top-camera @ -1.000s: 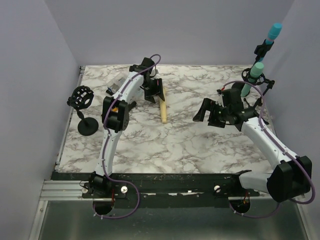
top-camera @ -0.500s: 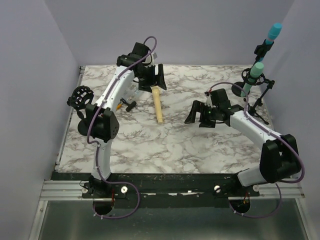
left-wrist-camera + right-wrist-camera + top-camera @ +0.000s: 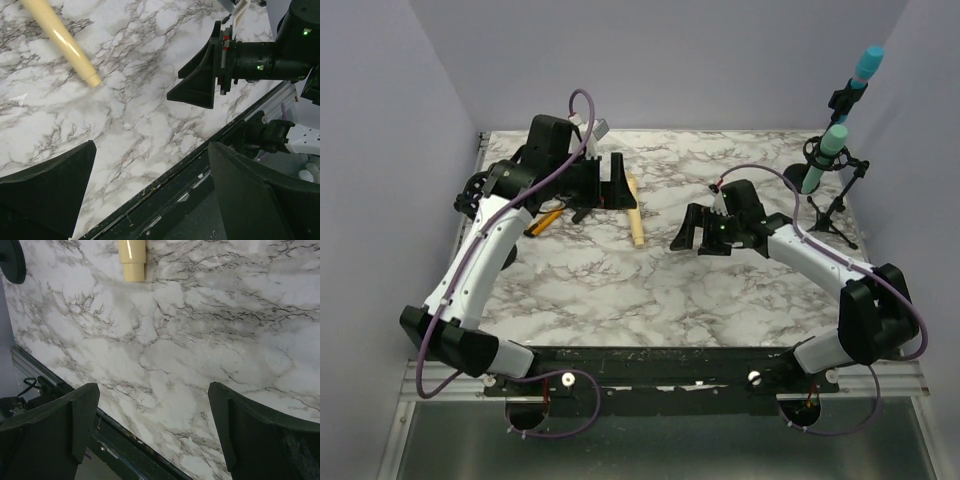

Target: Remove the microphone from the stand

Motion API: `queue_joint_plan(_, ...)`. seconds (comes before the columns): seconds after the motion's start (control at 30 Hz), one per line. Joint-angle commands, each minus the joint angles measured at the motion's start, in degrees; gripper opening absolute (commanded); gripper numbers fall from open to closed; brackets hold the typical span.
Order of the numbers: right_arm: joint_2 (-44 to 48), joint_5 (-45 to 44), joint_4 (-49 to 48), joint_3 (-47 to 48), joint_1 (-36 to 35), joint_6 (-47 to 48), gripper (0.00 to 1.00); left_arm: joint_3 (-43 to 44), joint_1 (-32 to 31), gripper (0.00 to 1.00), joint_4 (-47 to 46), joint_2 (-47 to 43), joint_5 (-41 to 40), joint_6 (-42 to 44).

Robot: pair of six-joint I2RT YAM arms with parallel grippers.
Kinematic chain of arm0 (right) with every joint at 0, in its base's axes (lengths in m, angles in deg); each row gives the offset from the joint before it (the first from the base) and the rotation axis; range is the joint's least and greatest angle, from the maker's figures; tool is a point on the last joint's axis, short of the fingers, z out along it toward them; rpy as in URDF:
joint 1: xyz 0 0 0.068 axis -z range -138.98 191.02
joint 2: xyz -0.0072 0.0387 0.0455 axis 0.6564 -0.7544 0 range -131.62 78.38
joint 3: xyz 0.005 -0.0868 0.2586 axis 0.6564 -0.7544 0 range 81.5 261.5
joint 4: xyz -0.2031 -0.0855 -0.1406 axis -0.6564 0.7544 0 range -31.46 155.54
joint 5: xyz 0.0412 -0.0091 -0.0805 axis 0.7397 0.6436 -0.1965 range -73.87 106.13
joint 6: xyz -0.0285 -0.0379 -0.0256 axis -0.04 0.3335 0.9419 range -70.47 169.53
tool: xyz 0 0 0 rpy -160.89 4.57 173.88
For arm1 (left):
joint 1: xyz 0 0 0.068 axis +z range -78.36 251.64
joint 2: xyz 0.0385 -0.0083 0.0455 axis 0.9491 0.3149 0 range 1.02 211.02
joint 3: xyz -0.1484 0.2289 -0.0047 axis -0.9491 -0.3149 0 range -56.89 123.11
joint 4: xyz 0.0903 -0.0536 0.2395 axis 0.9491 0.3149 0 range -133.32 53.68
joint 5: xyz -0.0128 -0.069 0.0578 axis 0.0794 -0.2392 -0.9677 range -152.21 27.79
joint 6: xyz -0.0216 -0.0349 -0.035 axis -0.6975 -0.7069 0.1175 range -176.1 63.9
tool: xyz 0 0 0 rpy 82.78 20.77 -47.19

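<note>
The teal microphone (image 3: 834,141) sits tilted in the black clip of a black tripod stand (image 3: 837,208) at the far right corner of the white marble-patterned table (image 3: 620,300); a second teal microphone (image 3: 867,63) is higher, close to the wall, in a clip of its own, and I cannot tell whether it belongs to the same stand. Neither arm touches them. The right gripper (image 3: 686,230) is over the middle of the table, well apart from the tripod and pointing to the left; its jaws are spread wide with nothing between them. In the right wrist view the two dark fingers (image 3: 47,422) frame bare marble and part of the table's edge, with the end of a cream cylindrical stick (image 3: 133,260) at the top edge. The left gripper (image 3: 603,190) is over the far left part of the table, just beside the upper end of this stick; its jaws are also wide apart and empty, and its wrist view shows the fingers (image 3: 47,187) at both sides of the table edge, with the right gripper facing it. An orange pen (image 3: 544,220) lies near the left arm; a black cage-topped stand (image 3: 472,192) is partly hidden behind that arm.
</note>
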Motion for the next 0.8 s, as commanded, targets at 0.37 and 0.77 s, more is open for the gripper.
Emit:
queue_joint_plan(0.37,-3.0,0.91,-6.99,2.28,-7.38,-7.39,1.0,-4.54,3.35,0.99,9.7,-22.88,-52.6,-7.04)
queue_joint_plan(0.77,0.1,-1.4,-5.43,1.0,-8.39,-8.28,1.0,-4.45,14.3,0.99,14.53,-22.51,-63.44,-15.51)
